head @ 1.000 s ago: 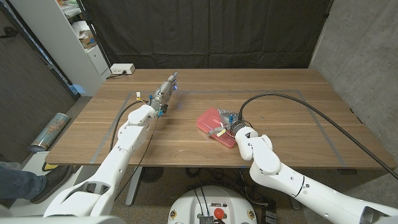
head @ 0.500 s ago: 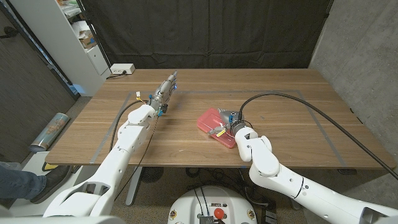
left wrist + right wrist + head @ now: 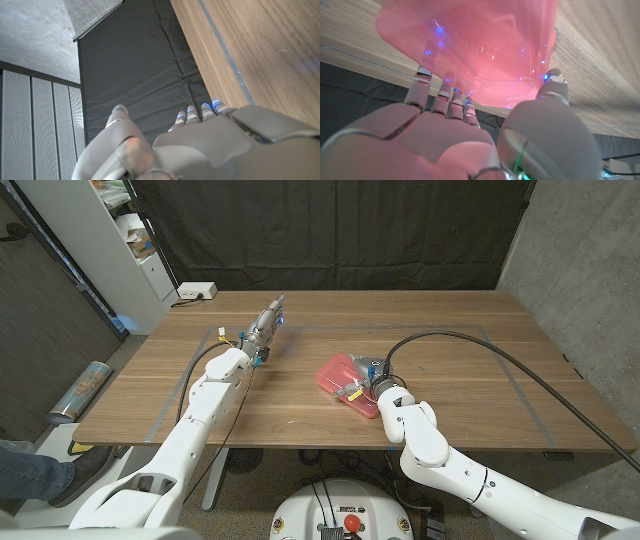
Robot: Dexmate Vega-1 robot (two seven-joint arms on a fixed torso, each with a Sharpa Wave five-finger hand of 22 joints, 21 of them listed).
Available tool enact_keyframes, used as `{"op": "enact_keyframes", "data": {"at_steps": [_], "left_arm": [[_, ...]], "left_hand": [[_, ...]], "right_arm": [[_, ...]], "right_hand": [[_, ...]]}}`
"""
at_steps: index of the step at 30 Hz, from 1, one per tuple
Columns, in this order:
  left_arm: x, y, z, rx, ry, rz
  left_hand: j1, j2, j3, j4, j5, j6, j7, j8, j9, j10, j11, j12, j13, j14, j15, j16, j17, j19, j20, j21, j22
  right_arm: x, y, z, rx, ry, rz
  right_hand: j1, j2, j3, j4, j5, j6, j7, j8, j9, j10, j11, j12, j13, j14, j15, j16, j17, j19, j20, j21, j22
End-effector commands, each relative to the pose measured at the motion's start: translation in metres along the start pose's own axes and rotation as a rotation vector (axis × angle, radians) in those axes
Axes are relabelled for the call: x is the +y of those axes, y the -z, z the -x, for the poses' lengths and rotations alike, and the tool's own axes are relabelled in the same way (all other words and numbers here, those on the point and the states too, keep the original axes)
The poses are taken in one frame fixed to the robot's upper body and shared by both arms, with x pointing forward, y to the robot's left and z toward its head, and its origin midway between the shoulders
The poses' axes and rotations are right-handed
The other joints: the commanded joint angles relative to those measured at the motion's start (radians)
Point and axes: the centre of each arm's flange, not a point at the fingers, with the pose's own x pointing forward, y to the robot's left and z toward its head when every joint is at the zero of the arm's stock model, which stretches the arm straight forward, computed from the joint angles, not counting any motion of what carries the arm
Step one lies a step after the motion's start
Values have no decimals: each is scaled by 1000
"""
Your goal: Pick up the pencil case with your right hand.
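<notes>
I see the right robot hand (image 3: pixel 366 379) at frame centre, fingers (image 3: pixel 426 74) around the pink pencil case (image 3: pixel 345 381) on the worktop (image 3: pixel 450 360); left robot hand (image 3: pixel 266 326) upper left, fingers apart, holding nothing.

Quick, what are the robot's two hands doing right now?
Left hand: open, holding nothing.
Right hand: fingers around the pink pencil case, which lies on the table; a firm grip cannot be told.

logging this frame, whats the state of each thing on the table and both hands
pencil case: pink, lying on the table, right hand's fingers at it, not lifted
right hand: fingers and thumb spread around the case's end; grip unclear
left hand: holds nothing, fingers stretched out over the table
table: wooden, grey tape lines on it
</notes>
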Motion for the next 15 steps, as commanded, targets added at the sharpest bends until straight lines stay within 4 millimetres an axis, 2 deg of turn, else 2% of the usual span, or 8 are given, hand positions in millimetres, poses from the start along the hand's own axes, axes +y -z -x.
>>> {"op": "enact_keyframes", "data": {"at_steps": [1,15], "left_arm": [[1,-2,-1,-5,-1,-1],[0,-2,-3,-7,4,3]], "left_hand": [[3,10,-3,1,-3,1,-6,2,4,-2,2,-2,4,-30,0,-1,3,-55,4,2,3],[3,12,-4,0,-4,1,-8,3,4,-1,2,-1,4,-29,-1,-1,3,-55,5,3,3]], "right_arm": [[-4,0,2,2,24,-4],[-11,1,5,-2,38,-8]], "right_hand": [[131,133,11,-1,0,17,-3,11,4,11,-1,4,5,12,2,11,5,12,0,-2,3],[140,142,14,3,-8,35,-8,15,5,34,-8,11,10,29,-3,17,9,18,1,-5,3]]}}
